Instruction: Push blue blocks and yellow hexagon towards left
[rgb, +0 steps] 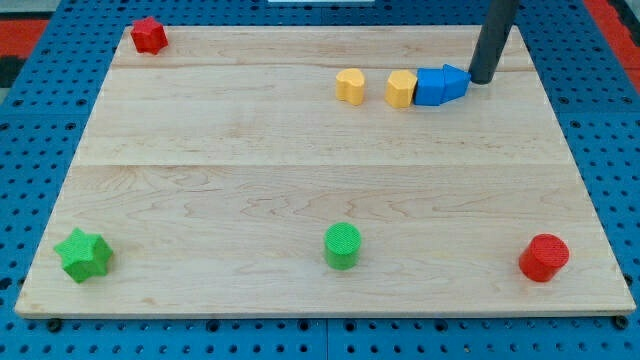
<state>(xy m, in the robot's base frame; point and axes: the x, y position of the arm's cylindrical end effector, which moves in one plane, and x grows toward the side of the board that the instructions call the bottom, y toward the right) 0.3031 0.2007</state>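
Two blue blocks sit touching each other near the view's top right: a blue cube (430, 87) and a smaller blue block (456, 80) on its right. A yellow hexagon (401, 88) touches the blue cube's left side. A second yellow block (350, 85) lies a little further left, apart from the row. My tip (481, 79) stands just right of the smaller blue block, touching or almost touching it.
A red block (149, 35) sits at the top left corner. A green star (83, 254) is at the bottom left, a green cylinder (342, 245) at the bottom middle, a red cylinder (544, 257) at the bottom right. The wooden board (300, 170) lies on a blue pegboard.
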